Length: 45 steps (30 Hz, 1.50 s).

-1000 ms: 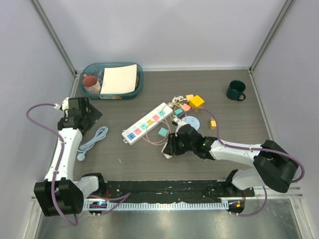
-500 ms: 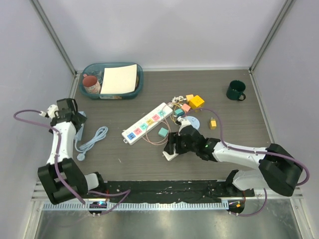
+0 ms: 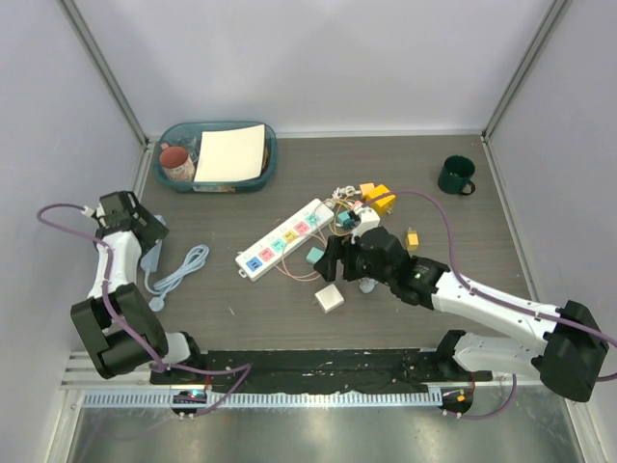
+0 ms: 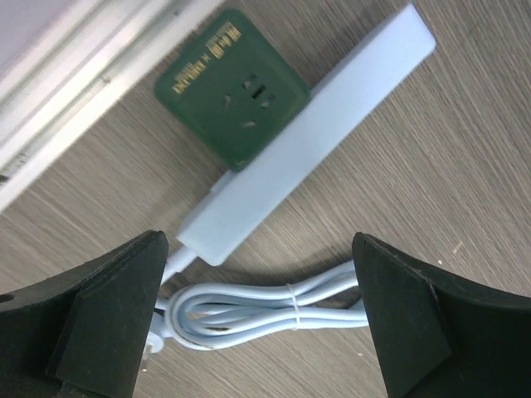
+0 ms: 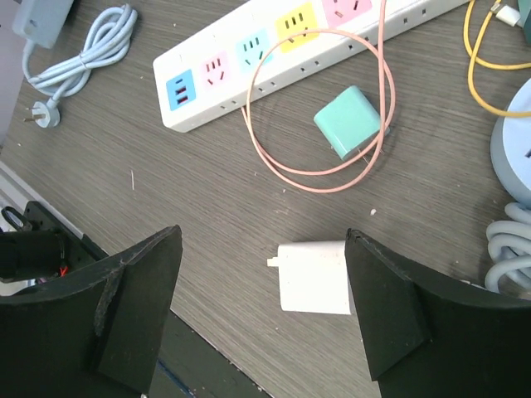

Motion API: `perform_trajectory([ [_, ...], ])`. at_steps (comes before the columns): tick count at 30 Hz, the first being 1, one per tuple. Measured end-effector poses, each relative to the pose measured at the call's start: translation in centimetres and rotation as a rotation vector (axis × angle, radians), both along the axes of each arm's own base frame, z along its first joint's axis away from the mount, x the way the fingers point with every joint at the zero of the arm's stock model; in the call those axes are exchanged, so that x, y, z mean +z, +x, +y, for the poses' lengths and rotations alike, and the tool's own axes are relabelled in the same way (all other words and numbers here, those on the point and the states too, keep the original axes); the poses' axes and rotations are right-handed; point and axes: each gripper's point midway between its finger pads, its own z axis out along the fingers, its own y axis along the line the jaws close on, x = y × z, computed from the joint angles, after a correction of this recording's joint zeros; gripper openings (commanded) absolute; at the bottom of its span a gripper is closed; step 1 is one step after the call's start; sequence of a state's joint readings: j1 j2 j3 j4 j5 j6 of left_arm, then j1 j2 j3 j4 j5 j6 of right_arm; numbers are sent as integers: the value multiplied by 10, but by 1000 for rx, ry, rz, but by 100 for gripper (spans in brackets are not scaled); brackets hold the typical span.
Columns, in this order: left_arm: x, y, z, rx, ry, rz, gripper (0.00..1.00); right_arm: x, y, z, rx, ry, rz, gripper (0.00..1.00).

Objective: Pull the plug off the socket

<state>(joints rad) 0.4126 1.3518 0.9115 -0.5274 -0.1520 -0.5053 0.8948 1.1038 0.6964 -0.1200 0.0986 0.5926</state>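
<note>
The plug (image 3: 329,298), a small white square block, lies loose on the table, near of the socket. In the right wrist view the plug (image 5: 315,276) lies on its side between my spread fingers, touching neither. The socket (image 3: 286,237) is a long white strip with pastel outlet faces, lying diagonally; its near end shows in the right wrist view (image 5: 274,58). My right gripper (image 3: 334,260) (image 5: 261,319) is open and empty, well above the plug. My left gripper (image 3: 145,234) (image 4: 261,319) is open and empty at the far left.
A light-blue strip (image 4: 307,141) with a green adapter (image 4: 232,87) and a coiled cord (image 4: 265,307) lies under my left gripper. A mint cube (image 5: 350,122) sits inside a pink cable loop (image 5: 311,178). A teal basket (image 3: 268,159), a green mug (image 3: 455,175) and a yellow cube (image 3: 381,197) stand further back.
My right gripper let go of the white plug, opened and drew back up; the plug stays on the table. My left arm swung nearer the left wall.
</note>
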Motion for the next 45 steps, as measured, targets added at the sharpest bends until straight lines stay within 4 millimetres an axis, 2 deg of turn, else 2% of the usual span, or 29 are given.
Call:
perform_trajectory([
  [3, 3, -3, 9, 7, 52, 13, 100, 8, 1, 2, 7, 0, -7, 85],
  [7, -12, -5, 13, -2, 52, 72, 98, 21, 3, 6, 17, 10, -17, 85],
  [14, -32, 6, -7, -93, -41, 86, 88, 32, -1, 1, 19, 31, -32, 85],
  [17, -31, 17, -27, -159, -59, 60, 88, 37, -2, 1, 18, 42, -42, 85],
  [20, -33, 34, -64, -263, -73, 23, 87, 36, 2, 2, 8, 42, -50, 84],
  [23, -40, 41, -101, -351, -109, -3, 87, 29, 12, 8, -11, 22, -48, 84],
  [26, -43, 41, -131, -411, -153, -13, 87, 15, 28, 26, -11, -15, -33, 83],
  [29, -37, 43, -141, -423, -178, -32, 91, 10, 43, 49, 22, -12, -51, 83],
  [32, -12, 45, -134, -404, -144, -66, 92, 19, 66, 82, 58, 8, -93, 80],
  [35, 36, 58, -121, -369, -89, -165, 92, 34, 98, 118, 40, 38, -129, 77],
  [37, 73, 69, -104, -317, -51, -255, 91, 38, 117, 137, 6, 55, -128, 76],
  [39, 96, 73, -85, -249, -27, -314, 91, 36, 129, 154, -21, 68, -117, 76],
  [40, 101, 74, -75, -213, -27, -328, 91, 33, 136, 162, -40, 72, -107, 76],
  [42, 97, 73, -56, -141, -41, -321, 89, 19, 143, 177, -73, 59, -83, 76],
  [45, 67, 69, -29, -24, -102, -251, 90, -8, 143, 200, -103, 17, -35, 77],
])
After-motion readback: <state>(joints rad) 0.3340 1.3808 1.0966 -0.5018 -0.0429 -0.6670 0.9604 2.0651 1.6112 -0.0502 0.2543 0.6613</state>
